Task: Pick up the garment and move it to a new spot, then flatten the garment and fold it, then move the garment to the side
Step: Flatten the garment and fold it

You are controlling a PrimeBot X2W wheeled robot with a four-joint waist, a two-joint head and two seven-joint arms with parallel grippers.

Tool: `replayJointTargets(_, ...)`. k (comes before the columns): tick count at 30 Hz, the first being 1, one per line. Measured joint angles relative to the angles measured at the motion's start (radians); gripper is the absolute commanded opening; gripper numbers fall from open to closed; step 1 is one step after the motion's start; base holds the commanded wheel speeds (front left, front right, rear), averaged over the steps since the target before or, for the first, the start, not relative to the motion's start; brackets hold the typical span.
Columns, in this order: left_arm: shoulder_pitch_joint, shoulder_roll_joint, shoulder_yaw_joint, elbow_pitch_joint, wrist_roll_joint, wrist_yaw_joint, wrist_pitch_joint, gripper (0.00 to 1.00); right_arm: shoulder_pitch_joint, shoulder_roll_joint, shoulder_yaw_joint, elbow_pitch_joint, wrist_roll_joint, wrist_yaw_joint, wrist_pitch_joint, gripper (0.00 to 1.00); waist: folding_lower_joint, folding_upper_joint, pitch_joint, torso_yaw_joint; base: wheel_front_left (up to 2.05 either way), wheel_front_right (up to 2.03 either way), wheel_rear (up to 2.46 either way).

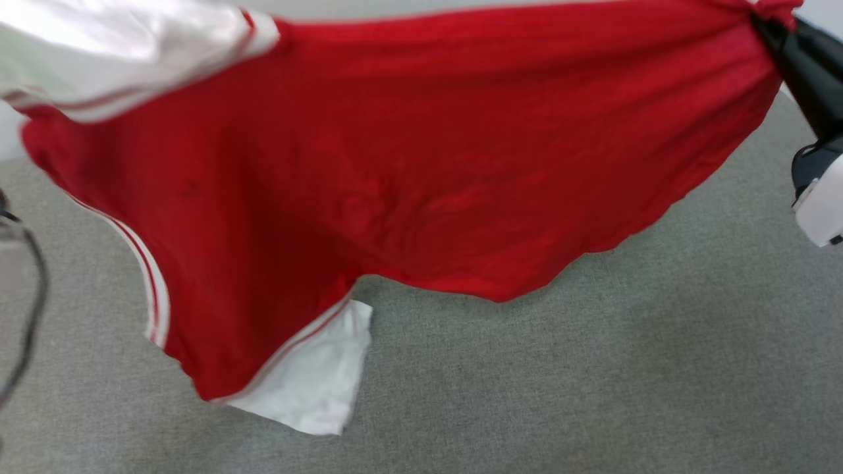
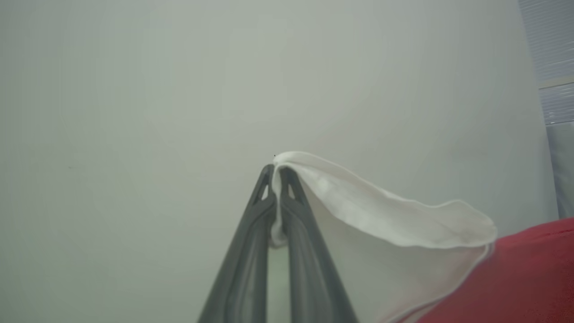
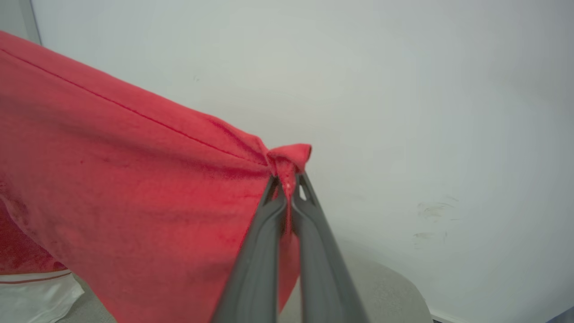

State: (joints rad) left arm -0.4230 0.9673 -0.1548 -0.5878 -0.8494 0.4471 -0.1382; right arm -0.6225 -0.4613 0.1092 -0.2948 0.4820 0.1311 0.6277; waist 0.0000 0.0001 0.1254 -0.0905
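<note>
A grey fabric-covered bench (image 1: 593,395) lies below a pale wall (image 2: 134,89) with faint scuffs (image 3: 432,211). The red jersey T-shirt (image 1: 428,145) hangs stretched in the air, hiding the far bench. The left gripper (image 2: 276,172) has its fingers pinched tight on 1 white sleeve (image 2: 381,215). The right gripper (image 3: 287,184) clamps a red corner. The other sleeve (image 1: 316,382) dangles low.

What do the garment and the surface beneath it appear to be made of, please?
The garment: soft matte knit, likely cotton; it drapes and bunches where pinched. The surface: grey matte woven-looking fabric with fine heathered texture.
</note>
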Motion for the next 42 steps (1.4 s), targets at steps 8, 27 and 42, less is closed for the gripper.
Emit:
replayJointTargets(8, -0.194, 0.079, 0.015, 0.044, 0.035, -0.022, 0.071, 0.00, -0.080, 0.019, -0.039, -0.028, -0.027, 0.000, -0.044, 0.00, 0.0000, 0.0000, 0.072, -0.017, 0.00, 0.00, 0.00)
replayJointTargets(27, -1.120, -0.039, -0.221, 0.566, 0.215, -0.332, 0.216, 0.00, -0.653, 0.028, -0.008, 0.348, -0.130, 0.001, -0.269, 0.00, 0.0003, -0.0001, 0.441, -0.014, 0.00, 0.00, 0.00)
replayJointTargets(42, -1.522, -0.282, -0.301, 1.142, 0.317, -0.442, -0.012, 0.00, -1.014, 0.123, 0.013, 0.832, -0.393, 0.001, -0.593, 0.00, 0.0003, -0.0001, 0.602, 0.041, 0.00, 0.00, 0.00)
